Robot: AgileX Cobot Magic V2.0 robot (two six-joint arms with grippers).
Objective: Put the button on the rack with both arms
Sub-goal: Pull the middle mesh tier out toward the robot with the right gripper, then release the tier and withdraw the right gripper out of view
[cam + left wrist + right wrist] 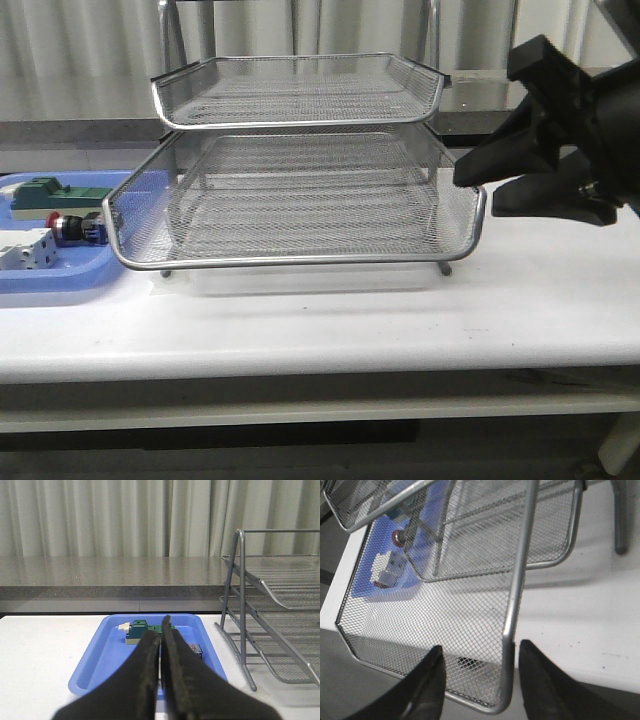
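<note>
The button, red-capped, lies in the blue tray left of the rack. The rack's middle tray is slid out toward the front. My right gripper is at that tray's right front corner. In the right wrist view it is open, its fingers on either side of the tray's side rim and apart from it, and the button shows through the mesh. My left gripper is shut on nothing above the near end of the blue tray. Its right finger hides most of the button.
In the blue tray a green block and a white boxy switch lie beside the button. The rack's frame post stands just right of the tray. A grey counter and curtains run behind the white table.
</note>
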